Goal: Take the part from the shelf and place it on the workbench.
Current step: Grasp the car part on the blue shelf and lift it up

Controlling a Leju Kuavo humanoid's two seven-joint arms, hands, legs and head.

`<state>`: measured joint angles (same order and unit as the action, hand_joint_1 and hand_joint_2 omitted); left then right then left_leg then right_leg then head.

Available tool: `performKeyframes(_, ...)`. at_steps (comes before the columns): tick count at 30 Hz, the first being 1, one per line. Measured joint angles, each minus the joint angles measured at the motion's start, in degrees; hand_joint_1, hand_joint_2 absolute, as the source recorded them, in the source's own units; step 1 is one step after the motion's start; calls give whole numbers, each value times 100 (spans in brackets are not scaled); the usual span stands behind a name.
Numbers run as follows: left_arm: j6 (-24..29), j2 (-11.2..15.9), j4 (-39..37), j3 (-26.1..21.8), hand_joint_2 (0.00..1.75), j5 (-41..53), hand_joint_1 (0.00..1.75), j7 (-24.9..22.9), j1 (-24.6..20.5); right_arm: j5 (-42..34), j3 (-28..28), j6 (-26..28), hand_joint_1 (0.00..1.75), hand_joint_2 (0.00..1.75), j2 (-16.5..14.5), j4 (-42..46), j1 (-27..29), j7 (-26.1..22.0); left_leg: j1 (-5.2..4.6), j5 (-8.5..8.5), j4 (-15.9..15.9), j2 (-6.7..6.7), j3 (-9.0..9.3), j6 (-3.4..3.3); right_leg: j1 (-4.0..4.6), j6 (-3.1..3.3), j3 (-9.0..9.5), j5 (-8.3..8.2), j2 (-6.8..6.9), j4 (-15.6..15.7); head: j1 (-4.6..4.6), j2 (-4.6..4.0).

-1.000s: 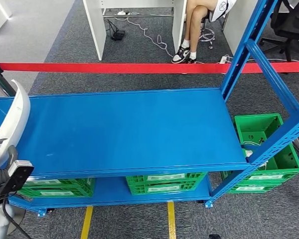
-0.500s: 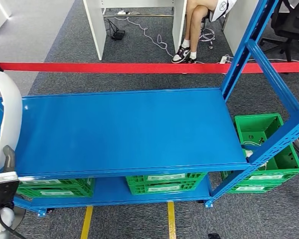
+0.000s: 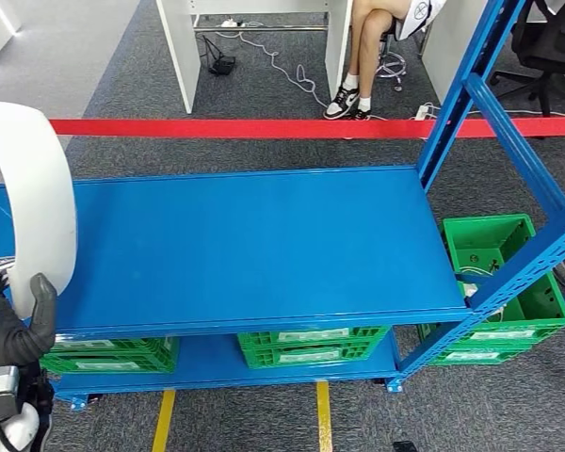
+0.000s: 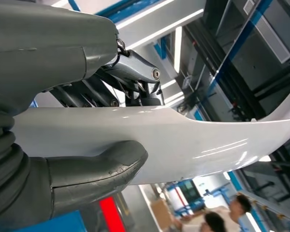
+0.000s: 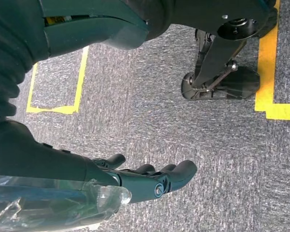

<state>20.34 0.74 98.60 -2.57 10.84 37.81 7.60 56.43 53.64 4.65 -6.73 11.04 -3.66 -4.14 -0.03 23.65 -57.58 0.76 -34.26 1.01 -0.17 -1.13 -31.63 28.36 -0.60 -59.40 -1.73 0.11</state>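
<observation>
- Currently: left hand grips the white curved part, grey thumb pressed on its face, darker fingers behind it.
- Left wrist view confirms the grip: thumb on one side of the white curved part, fingers on the other, panel clamped between them.
- The part is a glossy, arched white panel. It stands above the left end of the blue shelf deck, rising from the hand and curving over towards the shelf's left edge. Cannot tell whether it touches the deck.
- Right hand hangs over grey carpet, fingers stretched out and apart, nothing in them. Yellow floor tape lies on the carpet near it.
- Below the shelf deck: green crates on the lower shelf, white labels on their fronts.
- Right of the shelf deck: blue uprights and an open green bin on the floor beside the frame.
- Behind the shelf deck: red barrier tape stretched across, then white desk legs, cables on the carpet, and a seated person's legs with black-and-white sneakers.
- In front of the shelf deck: yellow floor lines on the carpet.
</observation>
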Motion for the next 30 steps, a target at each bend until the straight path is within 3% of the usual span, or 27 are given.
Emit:
performKeyframes(19, -120, -5, 369, 92, 175, -80, 175, 65, 104, -3, 87, 7, 0, 175, 0, 0, -1, -16, -4, 3, -5, 0, -1, -5, -5, -5, 3, -2, 1, 3, -1, 0)
performKeyframes(24, 12, -42, 430, 107, 175, 72, 175, 168, 170, 14, 90, -3, 0, 175, 0, 0, -3, -29, -33, 24, -23, 0, -6, -49, -39, -43, 30, -9, -1, 14, 1, 0)
performKeyframes(27, 105, -61, 445, 112, 175, 152, 175, 203, 184, 30, 90, -8, 0, 175, 0, 0, -6, -29, -53, -4, 1, -2, 0, -110, -60, -101, 46, -36, -3, 41, 2, 0)
performKeyframes(29, 143, -81, 447, 135, 175, 175, 175, 204, 184, 34, 90, -19, 0, 175, 0, 0, -9, -18, -18, -67, 91, -25, 28, -160, -47, -136, -2, 70, 0, -47, -7, 0)
performKeyframes(30, 160, -92, 448, 150, 175, 177, 175, 205, 184, 37, 90, -26, 0, 175, 0, 0, -12, -9, 5, -93, 134, -38, 36, -177, -42, -149, -85, 219, 3, -243, -17, 0)
